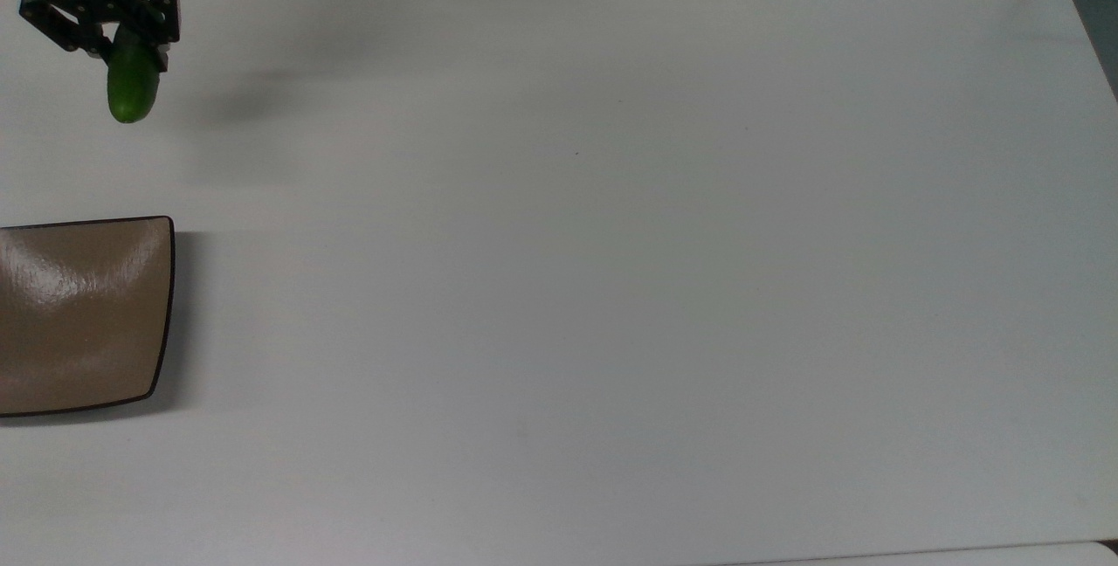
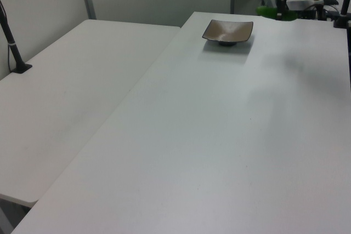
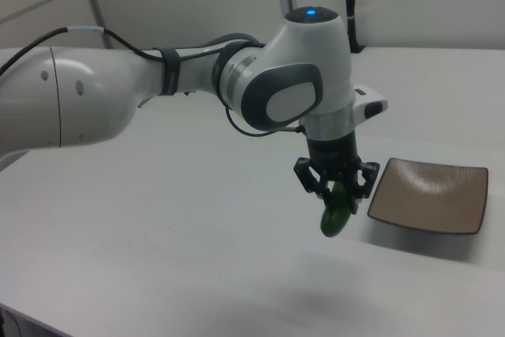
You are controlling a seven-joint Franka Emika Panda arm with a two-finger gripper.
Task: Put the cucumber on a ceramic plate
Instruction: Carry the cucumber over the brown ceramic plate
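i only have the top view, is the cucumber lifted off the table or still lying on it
Observer: Lifted. In the right view the cucumber hangs in the gripper with the white table well below it.
Operator: how is it held
Observer: The left view shows the black fingers shut on its middle, the ends out to either side, roughly level.
Operator: plate is cut off on my side, is anything on it
Observer: No. The left view shows the whole ceramic plate, bare, its corners curving upward.
Operator: is the cucumber over the plate
Observer: Not yet. In the right view it hangs off the plate's left edge, beside it rather than over it.
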